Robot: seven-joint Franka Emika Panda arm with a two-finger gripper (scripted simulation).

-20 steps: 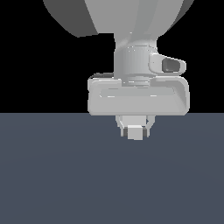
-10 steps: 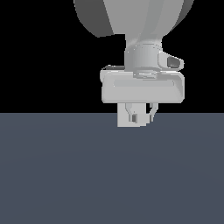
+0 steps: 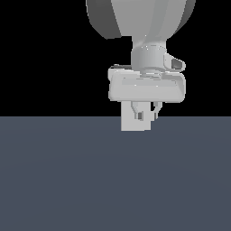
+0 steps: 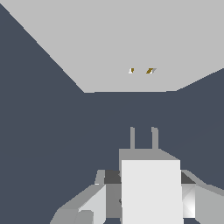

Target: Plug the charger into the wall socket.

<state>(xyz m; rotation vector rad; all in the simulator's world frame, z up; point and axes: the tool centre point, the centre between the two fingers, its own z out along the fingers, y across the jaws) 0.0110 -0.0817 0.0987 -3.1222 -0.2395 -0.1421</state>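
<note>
My gripper [image 3: 145, 116] is shut on the charger [image 3: 130, 122], a plain off-white block held just below the hand in the exterior view. In the wrist view the charger [image 4: 151, 192] sits between my fingers [image 4: 98, 199], with two thin prongs [image 4: 132, 138] pointing ahead. The wall socket [image 4: 113, 39] is a large flat off-white plate in front of the prongs, with two small yellowish holes [image 4: 131, 70]. A gap of dark floor lies between the prongs and the plate. The prongs sit about in line with the holes. I can make out the socket in the exterior view.
A flat dark grey-blue floor [image 3: 67, 180] fills the lower half of the exterior view, with black background above it. The arm's grey upper links [image 3: 140, 18] stand above the hand.
The gripper has risen and shifted slightly to the exterior view's right with the charger. The charger now shows a smaller face than before.
</note>
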